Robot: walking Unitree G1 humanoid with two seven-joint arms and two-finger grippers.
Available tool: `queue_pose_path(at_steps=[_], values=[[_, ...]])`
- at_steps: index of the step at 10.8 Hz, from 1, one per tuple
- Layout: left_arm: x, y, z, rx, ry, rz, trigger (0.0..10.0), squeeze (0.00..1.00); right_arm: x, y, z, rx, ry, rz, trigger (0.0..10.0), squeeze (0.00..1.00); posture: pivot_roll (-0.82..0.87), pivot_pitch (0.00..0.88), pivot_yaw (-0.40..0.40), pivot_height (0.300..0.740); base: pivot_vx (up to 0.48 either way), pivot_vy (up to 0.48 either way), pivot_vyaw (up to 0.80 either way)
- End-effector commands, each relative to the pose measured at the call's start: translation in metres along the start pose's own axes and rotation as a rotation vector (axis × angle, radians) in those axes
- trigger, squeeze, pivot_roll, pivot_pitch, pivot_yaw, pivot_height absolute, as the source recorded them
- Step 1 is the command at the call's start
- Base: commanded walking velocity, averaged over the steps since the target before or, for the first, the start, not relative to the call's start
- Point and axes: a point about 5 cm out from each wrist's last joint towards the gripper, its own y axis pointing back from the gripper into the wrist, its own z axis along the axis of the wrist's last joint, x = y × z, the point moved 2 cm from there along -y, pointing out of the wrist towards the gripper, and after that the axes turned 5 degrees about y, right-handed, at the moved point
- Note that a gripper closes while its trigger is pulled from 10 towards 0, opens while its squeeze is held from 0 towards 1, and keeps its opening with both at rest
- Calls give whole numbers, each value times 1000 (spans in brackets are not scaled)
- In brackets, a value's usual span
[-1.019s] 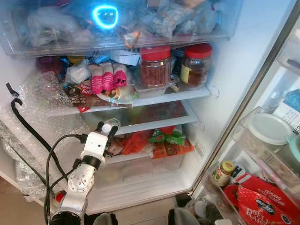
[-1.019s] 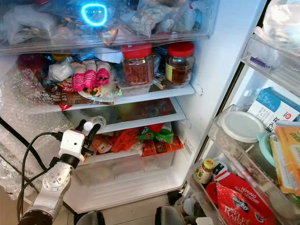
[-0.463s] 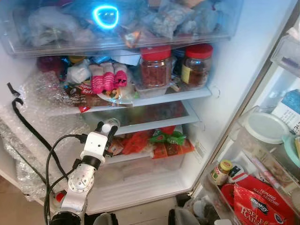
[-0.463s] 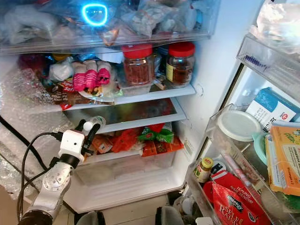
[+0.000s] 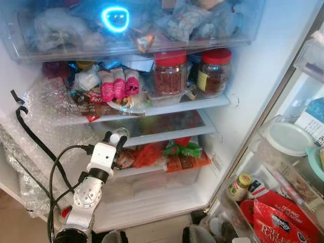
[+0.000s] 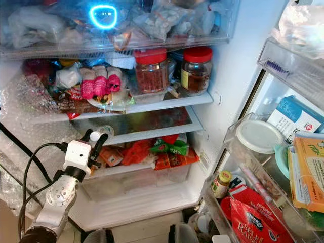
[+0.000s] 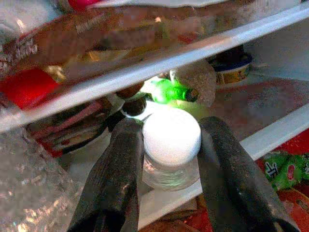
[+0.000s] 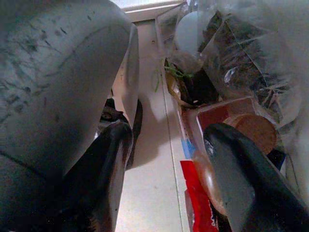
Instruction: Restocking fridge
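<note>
My left gripper (image 5: pixel 114 138) is raised at the front edge of the fridge's middle glass shelf (image 5: pixel 167 132). It is shut on a small clear bottle with a white cap (image 7: pixel 171 137). The black fingers (image 7: pixel 120 164) press on either side of the cap. The bottle (image 5: pixel 120 133) stands at the shelf's left front corner. Behind it on the shelf lie a green bottle (image 7: pixel 169 92) and a round tub (image 7: pixel 231 72). My right gripper (image 8: pixel 169 133) hangs idle and open, with nothing between its fingers.
Two red-lidded jars (image 5: pixel 168 72) and pink packets (image 5: pixel 115 87) fill the shelf above. Orange and green packets (image 5: pixel 172 152) lie over the crisper drawer (image 5: pixel 152 179). Bubble wrap (image 5: pixel 40 136) lines the left wall. Crowded door bins (image 5: pixel 283 167) stand at the right.
The picture has shifted slightly with the camera. My left gripper stays shut on the bottle at the same shelf edge.
</note>
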Motion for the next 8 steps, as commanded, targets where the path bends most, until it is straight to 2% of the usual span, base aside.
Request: queue_pose_path(at_steps=[1, 8], values=[[2, -1, 5, -29, -20, -1, 10000, 0, 10, -1, -4, 11, -6, 38, 10000, 0, -161, 0, -10, 619, 270, 0, 0], [1, 1, 3, -22, -18, -7, 10000, 0, 11, -1, -4, 12, -8, 44, 10000, 0, -157, 0, -8, 619, 288, 0, 0]])
